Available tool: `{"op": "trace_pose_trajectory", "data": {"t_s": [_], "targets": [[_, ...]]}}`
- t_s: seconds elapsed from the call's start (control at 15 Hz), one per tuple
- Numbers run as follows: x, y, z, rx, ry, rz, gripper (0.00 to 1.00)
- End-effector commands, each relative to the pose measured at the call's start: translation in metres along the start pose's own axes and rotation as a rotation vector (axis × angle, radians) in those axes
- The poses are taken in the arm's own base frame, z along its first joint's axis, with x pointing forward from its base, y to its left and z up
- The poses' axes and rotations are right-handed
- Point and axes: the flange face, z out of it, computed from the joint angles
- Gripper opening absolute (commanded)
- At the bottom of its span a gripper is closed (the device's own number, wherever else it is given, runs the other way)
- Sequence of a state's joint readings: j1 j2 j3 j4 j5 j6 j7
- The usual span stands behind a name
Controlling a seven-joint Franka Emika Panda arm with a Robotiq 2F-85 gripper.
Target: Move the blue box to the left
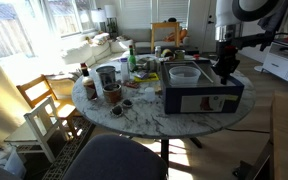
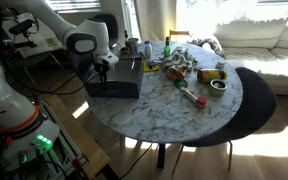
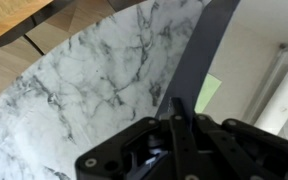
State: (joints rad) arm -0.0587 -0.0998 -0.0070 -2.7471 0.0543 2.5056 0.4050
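Both exterior views stood at middle distance, somewhat above the round table (image 1: pixel 134 120), and faced it from different sides; they shared its whole top. The wrist view looked down from very near, past the pincer (image 3: pixel 179 120), onto the marble surface.

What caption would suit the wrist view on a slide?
Wrist camera: the gripper at the dark wall of the blue box, with the marble table below.

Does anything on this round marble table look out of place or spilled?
No spill shows. The large navy-blue rectangular box sits close to the marble table's edge, with the gripper at its rim.
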Motion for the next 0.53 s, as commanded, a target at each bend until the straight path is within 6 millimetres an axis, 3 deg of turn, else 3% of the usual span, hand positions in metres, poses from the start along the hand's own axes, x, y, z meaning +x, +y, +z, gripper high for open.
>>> {"op": "trace_pose_trajectory", "data": {"t_s": [0.0, 0.07, 0.13, 0.27, 0.47], "targets": [[0.001, -0.01, 0.008, 0.017, 0.021, -0.035, 0.01], [0.0, -0.01, 0.009, 0.016, 0.011, -0.029, 0.27], [0.001, -0.008, 0.007, 0.013, 0.01, -0.022, 0.28], [-0.001, -0.004, -0.004, 0.027, -0.003, -0.025, 0.41], [-0.007, 0.002, -0.038, 0.113, 0.015, -0.045, 0.63]]}}
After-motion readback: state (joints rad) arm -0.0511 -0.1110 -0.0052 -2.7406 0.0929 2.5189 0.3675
